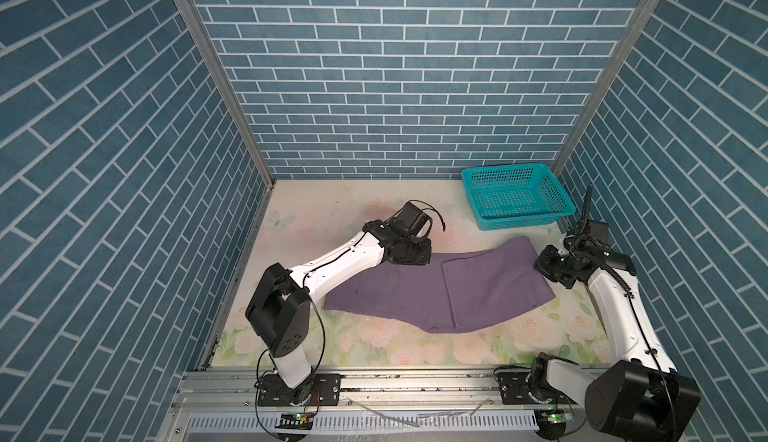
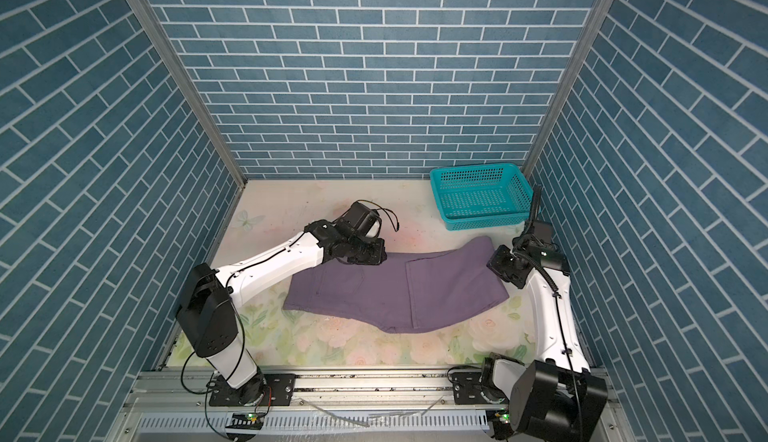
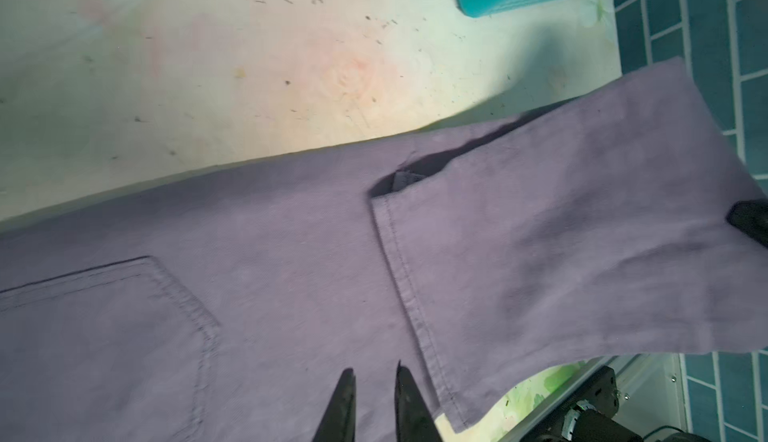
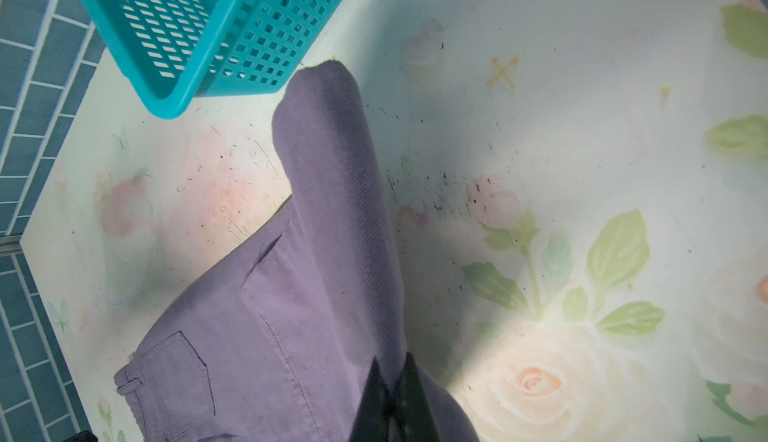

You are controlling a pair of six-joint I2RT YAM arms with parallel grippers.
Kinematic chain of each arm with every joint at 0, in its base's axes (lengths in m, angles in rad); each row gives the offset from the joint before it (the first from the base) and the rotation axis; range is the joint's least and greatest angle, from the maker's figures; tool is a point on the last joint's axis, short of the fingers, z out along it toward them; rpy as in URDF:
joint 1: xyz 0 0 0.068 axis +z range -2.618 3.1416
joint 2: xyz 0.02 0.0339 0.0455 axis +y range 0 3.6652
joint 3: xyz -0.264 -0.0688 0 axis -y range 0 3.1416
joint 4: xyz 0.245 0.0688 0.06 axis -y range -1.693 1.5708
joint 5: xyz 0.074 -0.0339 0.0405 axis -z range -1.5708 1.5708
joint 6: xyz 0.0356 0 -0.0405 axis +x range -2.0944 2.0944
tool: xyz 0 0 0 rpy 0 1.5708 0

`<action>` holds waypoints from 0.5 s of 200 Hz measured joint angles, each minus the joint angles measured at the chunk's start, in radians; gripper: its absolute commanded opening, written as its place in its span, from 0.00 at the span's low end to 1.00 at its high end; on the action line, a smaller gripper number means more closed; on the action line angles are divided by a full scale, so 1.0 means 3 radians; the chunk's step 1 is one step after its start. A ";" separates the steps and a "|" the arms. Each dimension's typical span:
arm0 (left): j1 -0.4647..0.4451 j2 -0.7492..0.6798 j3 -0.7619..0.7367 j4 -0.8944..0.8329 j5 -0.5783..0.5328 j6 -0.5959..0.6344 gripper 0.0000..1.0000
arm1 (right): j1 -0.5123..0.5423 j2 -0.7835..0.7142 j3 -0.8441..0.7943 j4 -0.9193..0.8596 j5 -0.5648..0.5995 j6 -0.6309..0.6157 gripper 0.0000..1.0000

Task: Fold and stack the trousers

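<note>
Two arms are reaching in low over the desk (image 1: 332,215). The left arm (image 1: 340,261) is stretching out long, with its wrist bending down over the trousers (image 1: 436,290), well apart from the teal basket (image 1: 503,168). The left gripper (image 3: 374,371) is hovering with jaws slightly apart above the cloth, and nothing is showing pinched between them. The right arm (image 1: 615,307) is folding back at the elbow. The right gripper (image 4: 392,377) is clamping its jaws tight on the trousers' end near the basket, holding that end off the desk. The trousers are lying folded lengthwise just in front of the basket. Their raised corner is sitting near the basket's wall, not touching it. Bare desk is lying open left of the basket.
</note>
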 measured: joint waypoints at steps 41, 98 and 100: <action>0.0258 -0.0092 -0.0378 -0.0028 -0.0135 0.0024 0.20 | 0.0000 0.0000 0.0140 -0.0107 -0.0006 0.0001 0.00; 0.0543 -0.0252 -0.0893 -0.0081 -0.0275 0.0080 0.20 | 0.0009 -0.0005 0.0230 -0.0177 -0.0131 0.0041 0.00; 0.0557 -0.0262 -0.0908 -0.0084 -0.0278 0.0081 0.20 | 0.0011 -0.0006 0.0235 -0.0178 -0.0135 0.0042 0.00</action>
